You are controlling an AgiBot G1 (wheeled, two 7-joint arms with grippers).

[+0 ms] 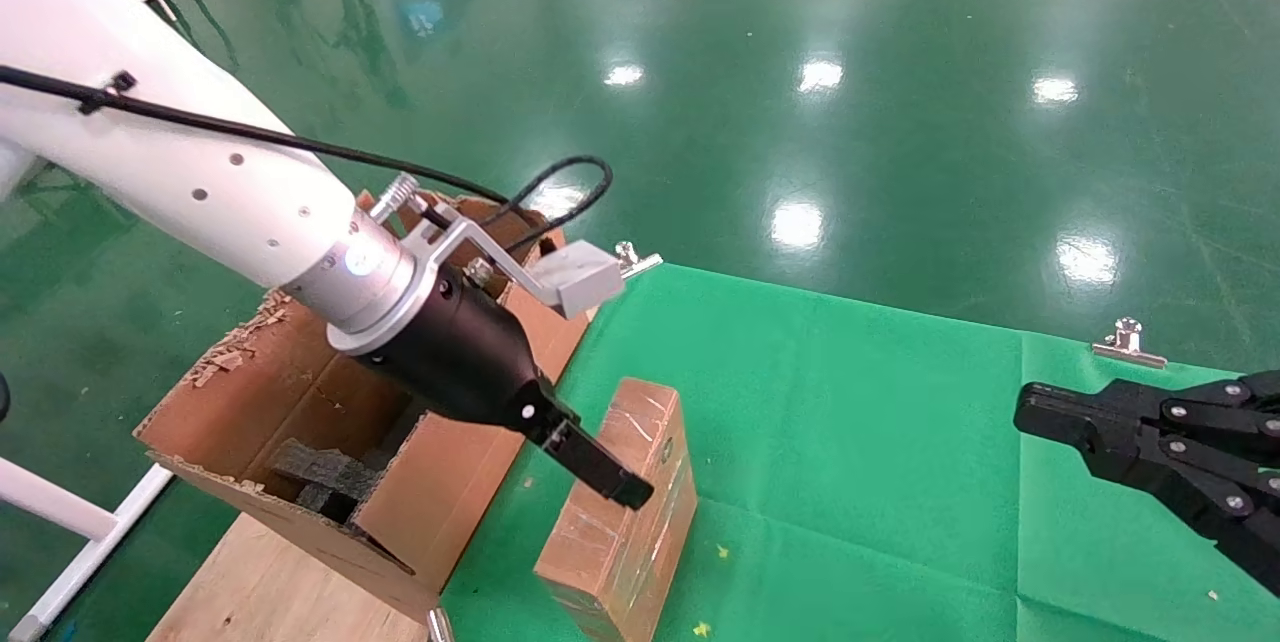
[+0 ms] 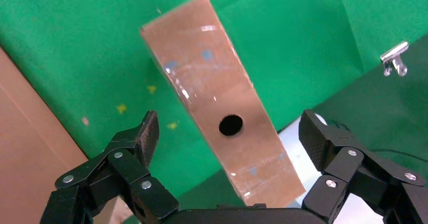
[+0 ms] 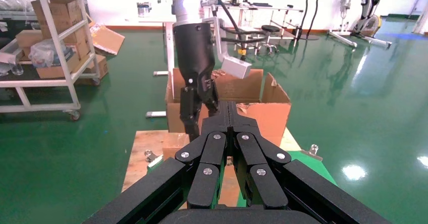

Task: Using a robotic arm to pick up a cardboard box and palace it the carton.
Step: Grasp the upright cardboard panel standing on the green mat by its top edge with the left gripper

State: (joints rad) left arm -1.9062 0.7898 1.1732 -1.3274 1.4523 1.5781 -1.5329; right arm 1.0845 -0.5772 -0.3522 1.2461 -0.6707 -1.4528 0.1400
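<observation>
A white robotic arm (image 1: 200, 182) lowers its left gripper (image 2: 229, 133), spread wide and holding nothing, either side of the cardboard box (image 1: 625, 507), which stands on edge on the green-covered bench (image 1: 900, 482) just beside the carton (image 1: 330, 422). To grasp well, the fingers (image 2: 144, 133) should likely straddle the slim box squarely across its narrow faces before closing, then lift clear of the carton's torn flaps. The right gripper (image 1: 1040, 412) waits pressed together at the bench's right side.

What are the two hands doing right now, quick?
Left hand: open, above the cardboard box, holding nothing.
Right hand: shut, empty, parked at the side.
</observation>
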